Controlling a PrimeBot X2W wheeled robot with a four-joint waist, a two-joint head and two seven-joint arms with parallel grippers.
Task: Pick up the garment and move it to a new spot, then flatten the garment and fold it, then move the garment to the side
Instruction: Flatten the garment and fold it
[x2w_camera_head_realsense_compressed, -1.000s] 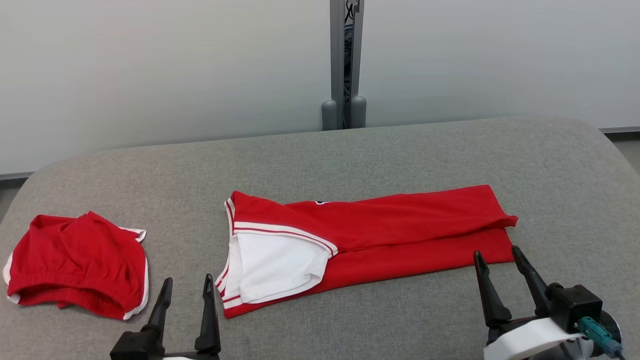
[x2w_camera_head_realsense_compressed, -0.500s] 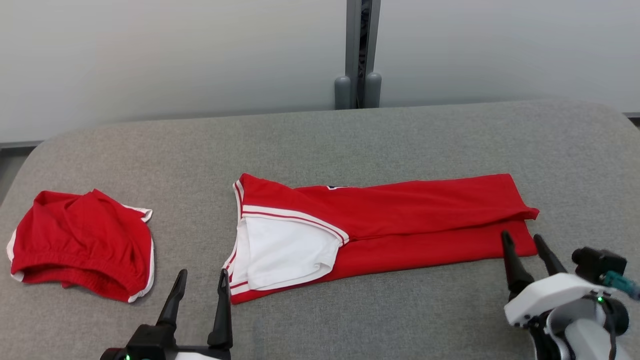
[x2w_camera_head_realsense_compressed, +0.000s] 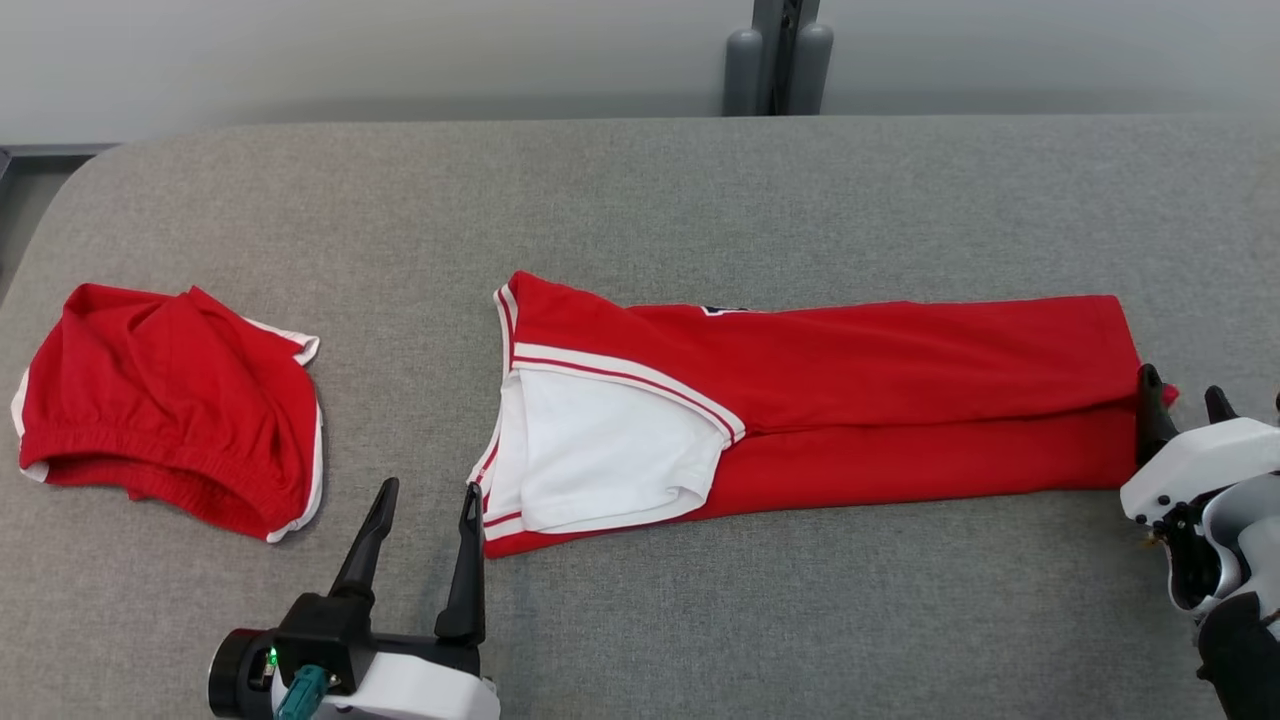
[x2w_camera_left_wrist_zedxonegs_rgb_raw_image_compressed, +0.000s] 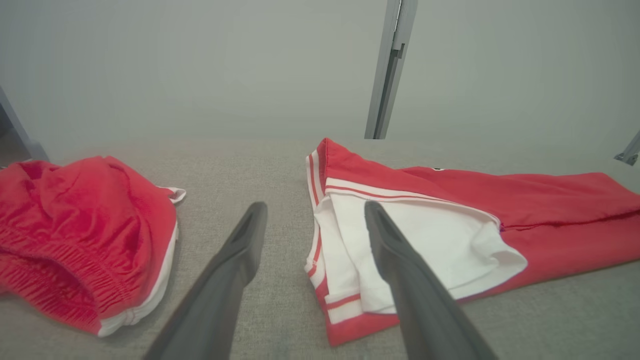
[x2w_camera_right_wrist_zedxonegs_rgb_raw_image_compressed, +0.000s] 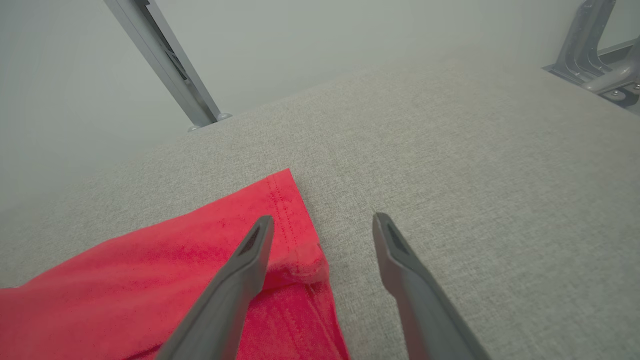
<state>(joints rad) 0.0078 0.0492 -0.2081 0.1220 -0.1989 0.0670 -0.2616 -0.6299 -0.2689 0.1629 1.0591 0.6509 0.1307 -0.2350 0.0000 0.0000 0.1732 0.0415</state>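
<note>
So the garment (x2w_camera_head_realsense_compressed: 850, 400) was a red sleeveless jersey lying roughly mid-bench (x2w_camera_head_realsense_compressed: 700, 200), a bit toward the right and nearer the front edge than the back one. Its long axis ran left to right, nearly parallel to the front edge, with the left end sitting slightly closer to the front. The armhole end pointed left and the hem end pointed toward the bench's right edge.

Looks-wise, it was folded in on itself lengthwise into a long narrow strip, one red layer lapped over another with a crease line running along it. At the left end the white inside was flipped open, edged with white-and-red striped trim. A tiny dark label peeked out on the back edge, too small to read.

The left gripper (x2w_camera_head_realsense_compressed: 430, 485) was by the front edge with its jaws spread wide and nothing between them. In the left wrist view (x2w_camera_left_wrist_zedxonegs_rgb_raw_image_compressed: 315, 205) its right finger overlapped the white part of the jersey (x2w_camera_left_wrist_zedxonegs_rgb_raw_image_compressed: 500, 200).

The right gripper (x2w_camera_head_realsense_compressed: 1181, 381) was at the hem end, jaws spread too. In its own wrist view (x2w_camera_right_wrist_zedxonegs_rgb_raw_image_compressed: 324, 217) one finger was over the hem corner (x2w_camera_right_wrist_zedxonegs_rgb_raw_image_compressed: 150, 280) and the other over bare grey fabric. Couldn't tell if it touched the cloth.

A pair of red shorts (x2w_camera_head_realsense_compressed: 170, 400) sat bunched near the left edge, well apart from the jersey.
</note>
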